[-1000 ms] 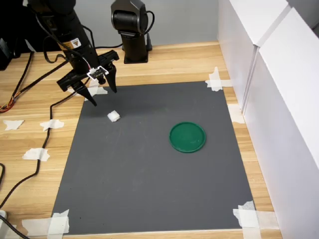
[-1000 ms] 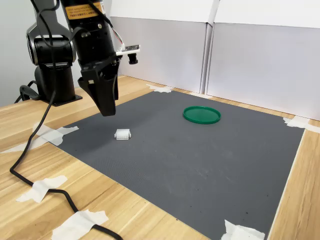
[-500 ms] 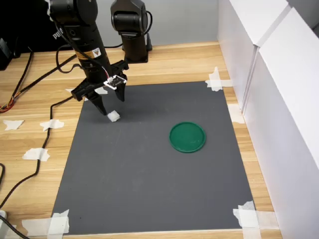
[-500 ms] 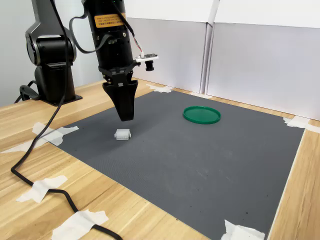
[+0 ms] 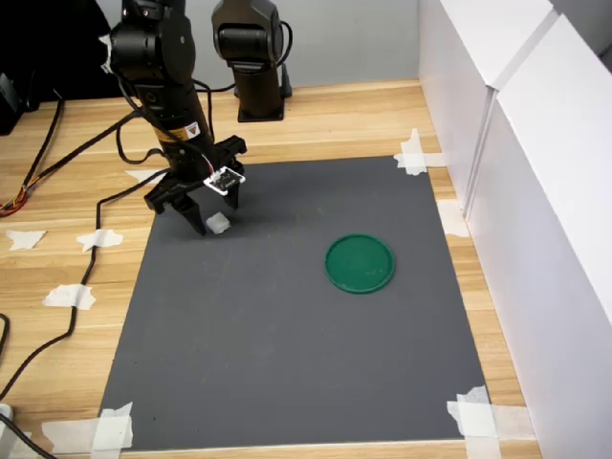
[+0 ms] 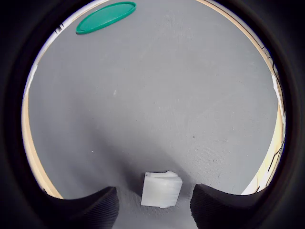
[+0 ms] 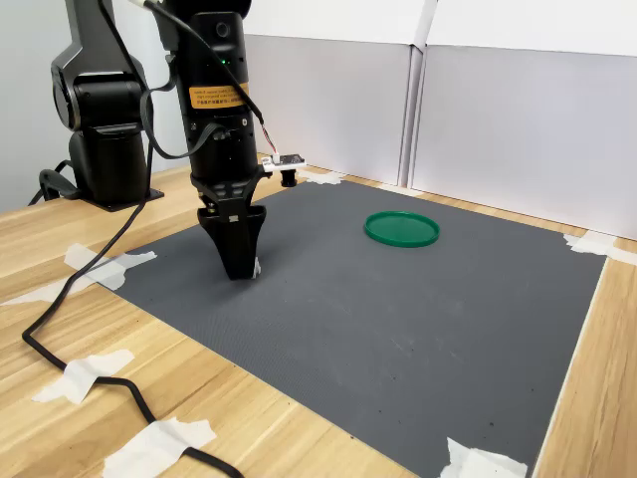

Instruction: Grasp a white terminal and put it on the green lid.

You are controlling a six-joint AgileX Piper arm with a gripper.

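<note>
Near the back-left corner of the dark grey mat (image 5: 287, 316), in the first exterior view, the gripper (image 5: 216, 221) is down at the surface with its two fingers spread apart, one on either side of the white terminal (image 5: 219, 224). Neither finger visibly presses on the block, so nothing is grasped. The green lid (image 5: 360, 263) lies flat on the mat well apart from it, toward the first exterior view's right and a little nearer the camera. The mat is taped at its corners to a wooden table (image 5: 335, 120), and white panels (image 5: 535, 191) wall off the first exterior view's right side.

From the wrist view the terminal (image 6: 161, 189) sits on the grey mat (image 6: 157, 95) between the two dark fingertips (image 6: 93, 210), with a gap of mat showing on each side of it (the jaws are wide, not closed). The lid (image 6: 106, 17) appears far off at the rim of the picture.

Seen in the second exterior view, the gripper (image 7: 239, 267) points straight down and hides nearly all of the terminal (image 7: 256, 266); only a white sliver shows beside the finger. The lid (image 7: 401, 228) rests farther back toward the second exterior view's right. A black cable (image 7: 70, 339) trails over the table (image 7: 119, 398).
</note>
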